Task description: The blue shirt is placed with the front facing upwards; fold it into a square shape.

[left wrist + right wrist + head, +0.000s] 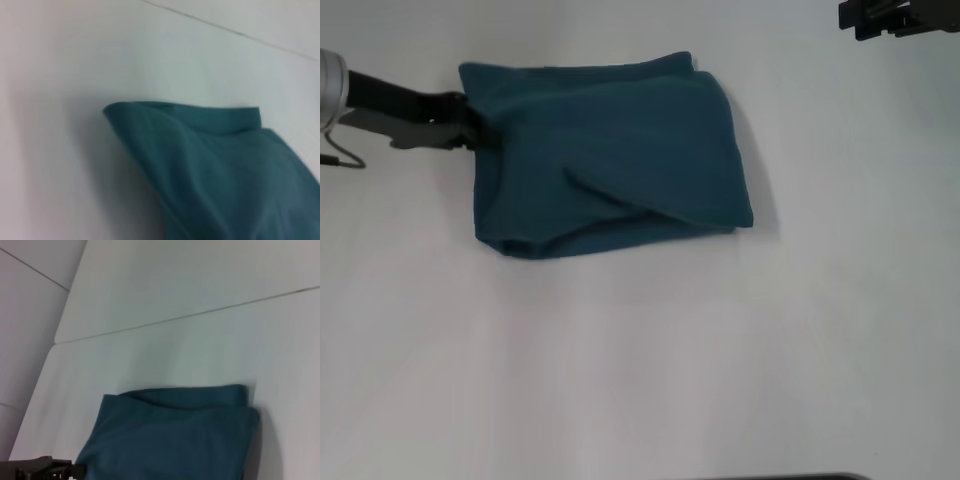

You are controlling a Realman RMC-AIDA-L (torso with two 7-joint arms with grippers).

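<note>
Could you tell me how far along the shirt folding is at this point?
Mostly done: the blue shirt already lies folded into a compact, roughly square bundle on the white table, no lettering showing. In hand: the left gripper sits at the bundle's far-left corner. The right gripper is raised off to the far right. Left: letting go, perhaps tidying the loose front flap.

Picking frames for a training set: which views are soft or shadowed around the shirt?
Head view: the shirt is fairly crisp, throwing a soft shadow on its right side; the left pincer sits at its left edge. Left wrist view: the cloth is blurred. Right wrist view: mild softness, even light.
</note>
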